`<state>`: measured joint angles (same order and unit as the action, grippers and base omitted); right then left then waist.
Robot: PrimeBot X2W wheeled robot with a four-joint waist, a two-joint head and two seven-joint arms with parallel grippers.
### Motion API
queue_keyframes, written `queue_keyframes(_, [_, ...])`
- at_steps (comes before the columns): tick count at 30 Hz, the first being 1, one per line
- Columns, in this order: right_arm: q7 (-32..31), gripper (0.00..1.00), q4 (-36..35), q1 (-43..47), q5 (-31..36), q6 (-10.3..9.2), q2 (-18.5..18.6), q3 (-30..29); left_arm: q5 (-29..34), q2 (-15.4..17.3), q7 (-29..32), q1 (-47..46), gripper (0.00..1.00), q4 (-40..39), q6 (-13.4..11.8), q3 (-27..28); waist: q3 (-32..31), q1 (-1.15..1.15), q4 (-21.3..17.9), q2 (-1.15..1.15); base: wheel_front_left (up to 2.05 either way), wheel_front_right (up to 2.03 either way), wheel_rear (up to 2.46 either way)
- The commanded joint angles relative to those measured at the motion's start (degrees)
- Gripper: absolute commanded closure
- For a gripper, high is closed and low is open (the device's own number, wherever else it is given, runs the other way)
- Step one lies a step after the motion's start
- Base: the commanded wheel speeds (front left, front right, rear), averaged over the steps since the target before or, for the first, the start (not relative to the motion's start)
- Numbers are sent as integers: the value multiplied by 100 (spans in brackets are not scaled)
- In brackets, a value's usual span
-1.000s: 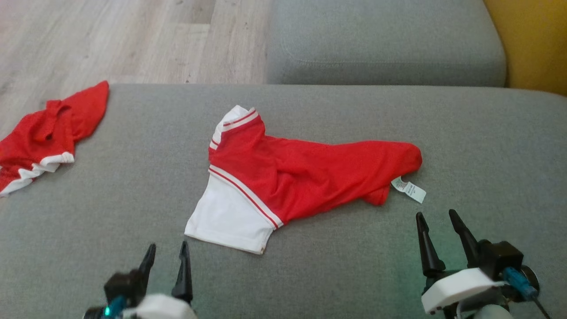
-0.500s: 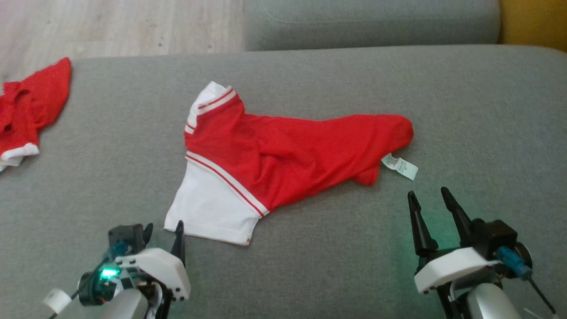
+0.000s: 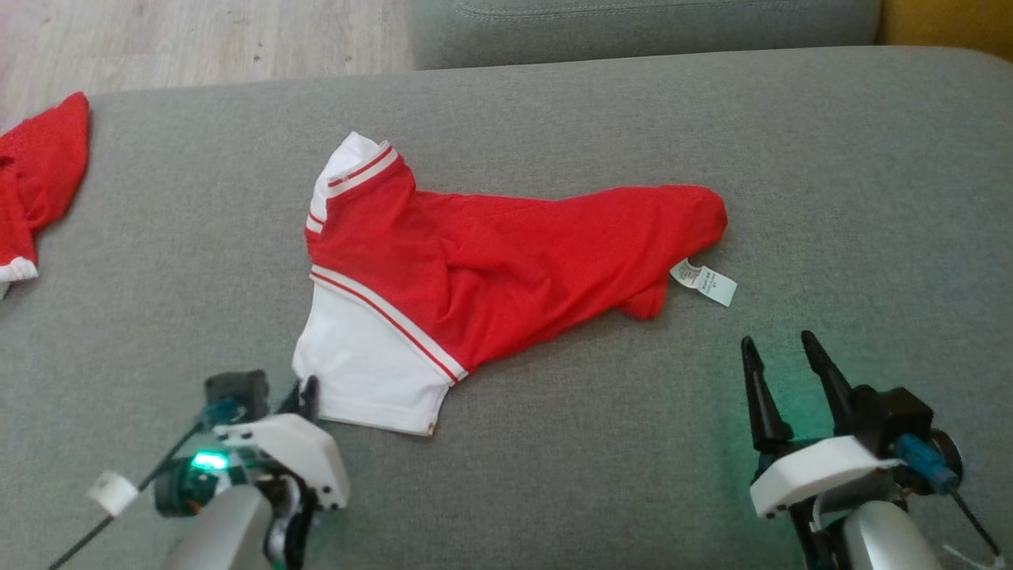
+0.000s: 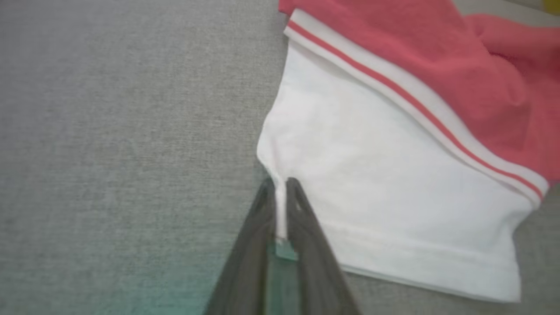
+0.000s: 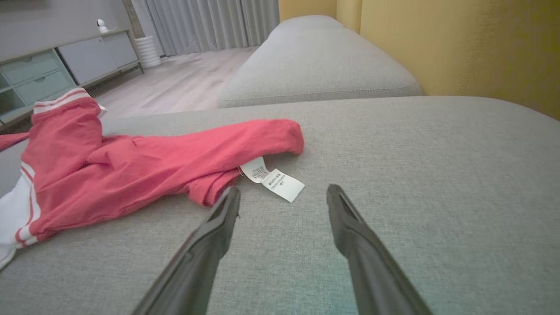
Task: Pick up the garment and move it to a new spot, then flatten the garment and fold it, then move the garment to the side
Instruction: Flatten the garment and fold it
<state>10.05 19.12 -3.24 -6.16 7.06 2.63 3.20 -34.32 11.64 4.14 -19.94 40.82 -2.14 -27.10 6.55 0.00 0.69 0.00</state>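
1. The red-and-white garment lies crumpled, not spread flat, near the middle of a grey sofa cushion in the head view. Its long axis runs from about 8 o'clock to 3 o'clock.
2. Its white panel, edged by a red-and-white stripe, forms the 7 o'clock end. A white care label sticks out onto the cushion at the 4 o'clock end.
3. The left gripper sits at 7 o'clock of the garment. In the left wrist view, its dark fingers are closed together on a thin pinch of the white panel's corner, at the hem.
4. The right gripper is at 4 o'clock of the garment, just beyond the label. Its fingers are spread apart and hold nothing, with their tips pointing toward 12 o'clock.
5. A second red garment with a white edge lies at 9 o'clock, well apart from the first and cut off by the picture's border.
6. A wooden floor shows at 11 o'clock, another grey cushion at 12 o'clock, and a yellow surface at 1 o'clock.
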Motion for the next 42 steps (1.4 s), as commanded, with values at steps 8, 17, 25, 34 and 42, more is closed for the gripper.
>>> queue_keyframes(8, [-570,0,390,-1028,349,43,25,-453,170,-69,-496,-129,100,-390,-114,-18,55,0,242,0,0,0,0])
queue_keyframes(17, [-1200,0,1411,-2252,974,43,26,-1032,302,-84,-1028,-72,100,-1079,-275,-14,249,0,658,0,0,0,0])
queue_keyframes(25, [-1381,0,2558,-2996,1531,43,138,-1521,358,-121,-1095,16,100,-1653,-343,-125,437,0,999,0,0,0,0])
queue_keyframes(34, [-1491,0,3547,-3522,1891,43,227,-1532,346,-93,-1065,114,100,-1976,-436,-161,512,0,1061,0,0,0,0])
queue_keyframes(42, [-1423,100,4061,-3797,1833,43,230,-1448,292,-58,-1058,136,100,-2088,-464,-149,475,0,1004,0,0,0,0])
